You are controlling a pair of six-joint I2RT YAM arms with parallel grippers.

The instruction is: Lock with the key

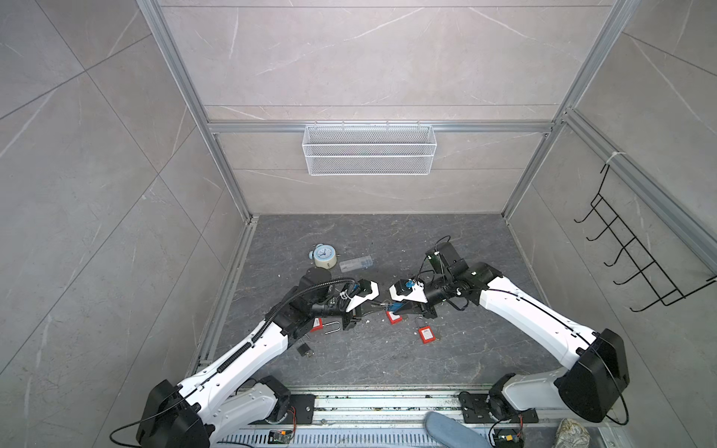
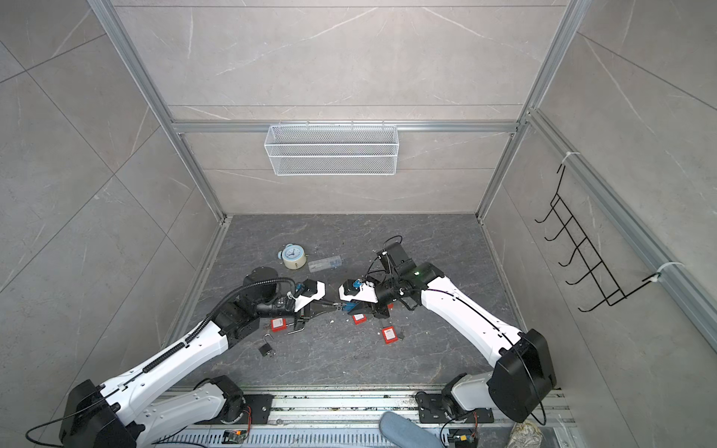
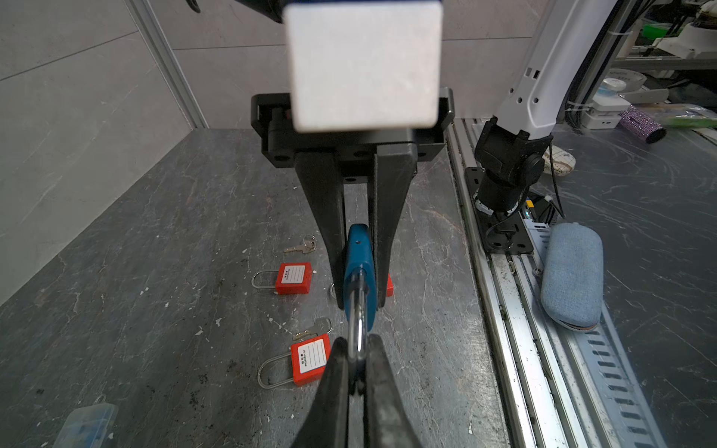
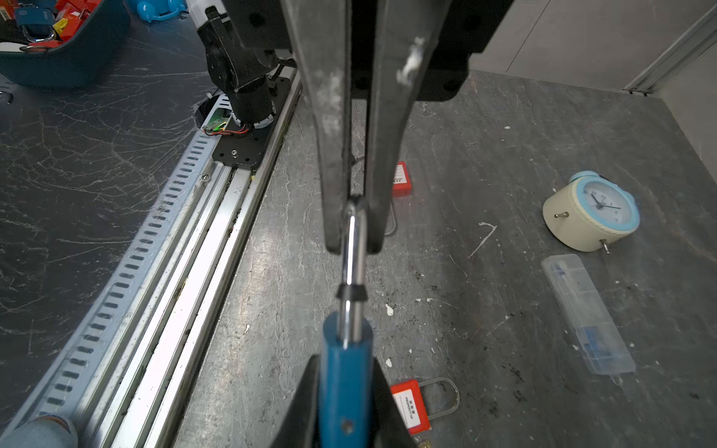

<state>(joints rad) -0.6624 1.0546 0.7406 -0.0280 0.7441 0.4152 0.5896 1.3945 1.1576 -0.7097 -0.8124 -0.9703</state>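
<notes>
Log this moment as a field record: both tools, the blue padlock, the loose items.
blue padlock: held between both tools
left tool: shut on its shackle
right tool: shut on its blue body
red padlocks: four, lying on the floor
keys: at least two, loose on the floor
other: alarm clock, clear case

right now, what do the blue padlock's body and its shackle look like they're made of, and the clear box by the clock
blue padlock body: probably plastic or a plastic-coated shell; even blue colour, dull soft sheen, rounded edges.
shackle: metal, likely polished or chromed steel; silver with bright, mirror-like streaks.
clear box: transparent plastic, slightly cloudy; its contents and the dark floor show through.
</notes>
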